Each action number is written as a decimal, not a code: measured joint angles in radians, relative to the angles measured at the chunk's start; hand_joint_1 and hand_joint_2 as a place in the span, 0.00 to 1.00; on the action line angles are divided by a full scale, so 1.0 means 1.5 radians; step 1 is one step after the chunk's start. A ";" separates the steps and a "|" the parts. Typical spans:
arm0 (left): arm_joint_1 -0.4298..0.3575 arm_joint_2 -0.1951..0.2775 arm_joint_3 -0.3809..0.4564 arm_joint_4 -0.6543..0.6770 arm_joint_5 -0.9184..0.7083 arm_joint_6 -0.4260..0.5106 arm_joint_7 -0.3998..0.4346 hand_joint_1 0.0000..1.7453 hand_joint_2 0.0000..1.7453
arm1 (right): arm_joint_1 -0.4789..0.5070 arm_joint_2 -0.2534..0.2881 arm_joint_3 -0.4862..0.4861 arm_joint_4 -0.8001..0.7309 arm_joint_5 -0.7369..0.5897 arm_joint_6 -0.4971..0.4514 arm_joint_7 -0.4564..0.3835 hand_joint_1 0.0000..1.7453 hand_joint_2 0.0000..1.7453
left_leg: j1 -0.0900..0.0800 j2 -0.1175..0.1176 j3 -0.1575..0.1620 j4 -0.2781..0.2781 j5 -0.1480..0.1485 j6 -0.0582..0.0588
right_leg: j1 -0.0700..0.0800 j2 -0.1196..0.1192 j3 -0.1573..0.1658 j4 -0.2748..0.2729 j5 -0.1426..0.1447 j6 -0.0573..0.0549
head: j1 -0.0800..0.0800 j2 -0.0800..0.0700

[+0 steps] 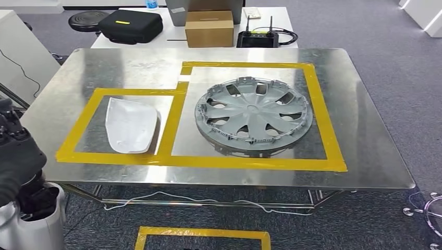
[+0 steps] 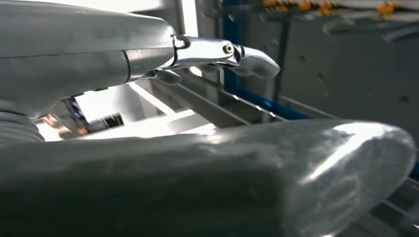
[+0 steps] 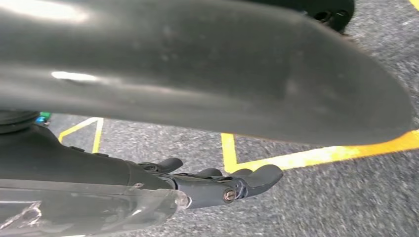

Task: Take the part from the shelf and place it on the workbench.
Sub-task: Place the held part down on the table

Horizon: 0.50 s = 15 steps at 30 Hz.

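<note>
A white curved cover [image 1: 130, 125] lies on the metal workbench [image 1: 365, 156] inside the smaller yellow-taped rectangle. Beside it, a grey wheel cover [image 1: 254, 115] fills the larger taped rectangle. My left arm [image 1: 15, 156] hangs at the bench's near left corner. In the left wrist view my left hand [image 2: 123, 59] holds nothing, its fingers [image 2: 217, 53] stretched out well apart from the thumb [image 2: 276, 168], with grey shelf rails [image 2: 257, 106] behind it. My right hand [image 3: 99, 168] hangs over the carpet, its fingers [image 3: 237, 183] straight and nothing in them.
Behind the bench a white table carries a cardboard box [image 1: 209, 28], a black case [image 1: 130, 25] and a controller [image 1: 259, 37]. A black stool [image 1: 86, 21] stands at the far left. A yellow tape square [image 1: 203, 237] marks the floor before the bench, with cables under it.
</note>
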 joint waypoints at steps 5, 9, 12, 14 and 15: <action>0.020 -0.007 -0.029 -0.030 0.007 -0.028 0.001 0.00 0.00 | 0.000 0.004 -0.007 0.000 -0.003 0.000 0.000 0.00 0.00 | 0.000 0.002 0.078 -0.107 0.052 0.002 | 0.000 0.000 -0.006 0.003 0.007 0.008 | -0.001 0.000; 0.032 -0.007 -0.056 -0.037 0.003 -0.030 0.001 0.00 0.00 | 0.000 0.006 -0.011 0.000 -0.005 -0.003 -0.005 0.00 0.00 | -0.004 0.001 0.108 -0.163 0.071 0.016 | 0.000 0.000 -0.010 0.003 0.017 0.024 | -0.001 0.000; 0.037 -0.007 -0.072 -0.037 -0.005 -0.031 0.001 0.00 0.00 | 0.001 0.006 -0.015 0.000 -0.006 -0.005 -0.007 0.00 0.00 | -0.003 0.003 0.099 -0.167 0.084 0.029 | -0.004 0.000 -0.026 0.036 -0.017 0.035 | 0.000 0.000; 0.040 -0.007 -0.080 -0.037 -0.007 -0.030 0.001 0.00 0.00 | 0.001 0.006 -0.017 0.000 -0.007 -0.006 -0.008 0.00 0.00 | -0.003 0.004 0.088 -0.167 0.094 0.034 | -0.005 0.000 -0.051 0.115 -0.078 0.040 | 0.000 0.000; 0.042 -0.007 -0.083 -0.037 -0.008 -0.030 0.001 0.00 0.00 | 0.001 0.006 -0.018 0.000 -0.006 -0.006 -0.009 0.00 0.00 | -0.003 0.004 0.081 -0.167 0.099 0.034 | -0.005 0.000 -0.061 0.155 -0.101 0.041 | 0.000 0.000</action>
